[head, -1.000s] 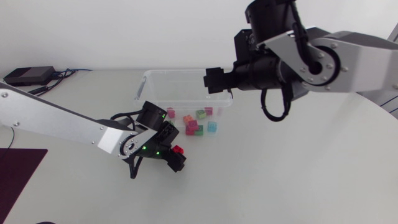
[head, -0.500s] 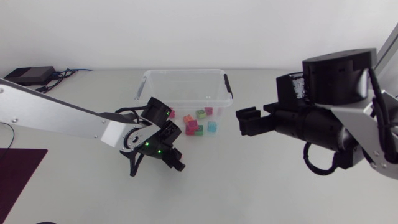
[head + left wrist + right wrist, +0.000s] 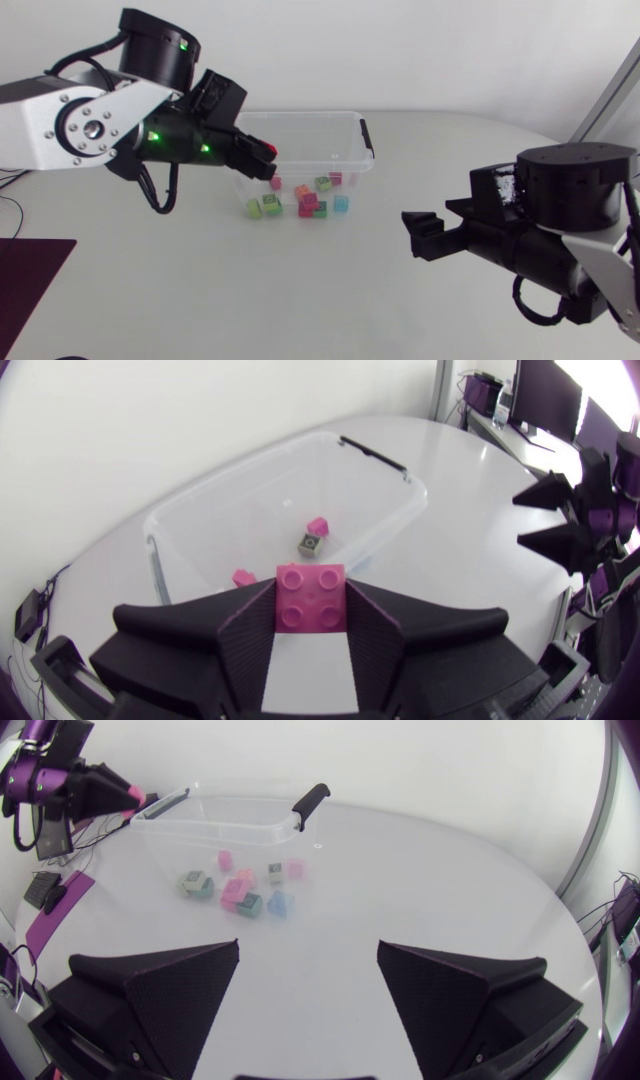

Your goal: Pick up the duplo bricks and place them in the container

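Observation:
My left gripper [image 3: 264,151] is shut on a pink duplo brick [image 3: 310,597] and hangs in the air over the left end of the clear plastic container [image 3: 300,116]. In the left wrist view the brick sits squarely between both fingers, with the container [image 3: 400,485] below and ahead. Several loose bricks [image 3: 308,205] in green, pink, orange and blue lie inside the container. My right gripper [image 3: 415,232] stands open and empty to the right of them, well apart. Its wrist view shows the bricks [image 3: 240,892] and container [image 3: 215,815] far ahead of its gripper [image 3: 308,990].
A dark purple mat [image 3: 30,270] lies at the table's front left corner. The container has a black handle [image 3: 367,135] at its right end. Bare white table stretches between the bricks and my right gripper.
My left gripper shut on the pink brick at the table and rose with it to the container's left end. My right arm drew back from over the container to the right and sank.

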You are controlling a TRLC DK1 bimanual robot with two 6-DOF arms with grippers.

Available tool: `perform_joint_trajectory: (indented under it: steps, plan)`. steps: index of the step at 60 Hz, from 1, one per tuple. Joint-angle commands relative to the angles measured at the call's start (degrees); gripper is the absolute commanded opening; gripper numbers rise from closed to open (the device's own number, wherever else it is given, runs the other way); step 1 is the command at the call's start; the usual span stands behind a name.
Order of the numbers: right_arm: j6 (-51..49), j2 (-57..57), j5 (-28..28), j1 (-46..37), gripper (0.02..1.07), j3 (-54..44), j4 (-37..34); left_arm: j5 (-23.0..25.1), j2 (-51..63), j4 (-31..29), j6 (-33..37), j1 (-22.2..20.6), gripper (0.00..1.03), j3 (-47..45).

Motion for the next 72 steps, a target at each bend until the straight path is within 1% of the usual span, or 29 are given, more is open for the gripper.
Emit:
perform_joint_trajectory:
  steps: [1,5,6,7,9,12,14,17,18,19,20,21,22,23,24,25,26,27,29,31,36,45,60,62,65,72]
  plan:
    - [-1.17,-1.72,0.63,-0.42,1.02,-2.73,0.78,0.14,0.83,2.7,-2.6,0.81,0.17,2.14]
    - [-1.35,-2.95,0.63,-0.42,1.02,-3.79,0.78,-1.35,2.5,5.16,-3.13,0.64,0.17,2.67]
    - [-1.44,-3.22,0.63,-0.42,1.02,-3.97,0.78,-3.02,3.55,7.09,-3.22,0.46,0.17,2.75]
    - [-1.53,-3.57,0.63,-0.42,1.02,-4.4,0.78,-3.55,3.91,7.88,-3.3,0.46,0.17,2.67]
    - [-1.7,-4.01,0.63,-0.42,1.02,-5.02,0.78,-5.48,6.19,11.84,-3.3,0.55,0.17,2.49]
    - [-2.23,-4.53,0.9,-0.6,1.02,-5.28,0.78,-6.45,7.86,14.03,-3.39,0.72,0.17,2.58]
    - [-2.67,-5.33,0.9,-1.04,1.02,-5.46,0.78,-8.29,9.79,16.49,-3.39,0.9,0.17,2.67]
    - [-3.37,-6.38,0.9,-1.04,1.02,-5.72,0.96,-9.61,11.73,19.22,-3.39,1.25,0.21,2.67]
    - [-3.72,-6.73,0.9,-1.04,1.02,-5.81,0.96,-10.84,12.43,20.8,-3.39,1.34,0.27,2.49]
    - [-4.08,-7.08,0.98,-1.04,1.02,-5.99,1.04,-11.11,12.61,21.07,-3.39,1.43,0.29,2.49]
    - [-4.25,-7.35,1.16,-1.04,1.02,-6.16,1.13,-11.63,13.13,22.21,-3.48,1.43,0.35,2.32]
    - [-4.6,-7.7,1.42,-1.12,1.02,-6.25,1.13,-12.07,13.57,23.26,-3.65,1.78,0.44,2.23]
    - [-4.95,-8.14,1.69,-1.12,1.02,-6.34,1.22,-12.07,13.75,23.53,-3.92,1.78,0.48,2.05]
    - [-5.31,-8.31,1.86,-1.04,1.02,-6.43,1.22,-12.07,14.1,23.97,-4.01,2.04,0.6,2.05]
    - [-5.57,-8.93,2.04,-1.12,1.02,-6.51,1.22,-12.16,14.28,24.05,-4.01,2.13,0.67,2.05]
    - [-5.92,-9.37,2.21,-1.12,1.02,-6.6,1.22,-12.34,14.36,23.97,-4.01,2.22,0.79,2.05]
    - [-6.01,-9.72,2.3,-1.12,1.02,-6.69,1.22,-12.78,14.45,23.88,-4.01,2.22,0.87,2.05]
    - [-6.62,-10.6,2.57,-1.39,1.02,-6.87,1.13,-13.48,14.36,23.88,-3.83,2.22,0.92,1.96]
    - [-7.5,-12.0,2.74,-2.0,1.02,-6.95,1.04,-14.27,14.1,23.88,-3.48,2.22,0.98,1.52]
    - [-8.29,-13.06,2.65,-2.88,1.02,-6.87,0.87,-14.97,13.4,23.79,-3.48,2.31,0.98,1.17]
    - [-9.17,-15.26,2.65,-5.25,1.02,-6.34,0.43,-14.97,11.02,23.53,-3.48,2.66,0.98,0.03]
    - [-10.32,-18.6,2.74,-8.33,1.02,-5.9,-0.27,-15.06,0.21,22.47,-3.39,4.42,0.98,-4.36]
    - [-13.48,-21.85,2.65,-14.4,1.02,-6.07,2.19,-15.06,-16.57,21.24,-2.34,9.78,0.98,-13.24]
    - [-13.74,-22.38,2.74,-15.01,1.02,-6.25,2.36,-15.06,-17.45,21.24,-2.07,10.04,0.98,-13.86]
    - [-14.36,-23.34,2.65,-15.63,1.02,-6.51,2.45,-15.06,-22.64,21.24,-1.02,11.71,0.98,-17.02]
    - [-15.76,-25.8,2.74,-16.86,1.02,-8.01,3.68,-15.06,-29.67,21.33,-0.93,14.0,0.98,-21.41]
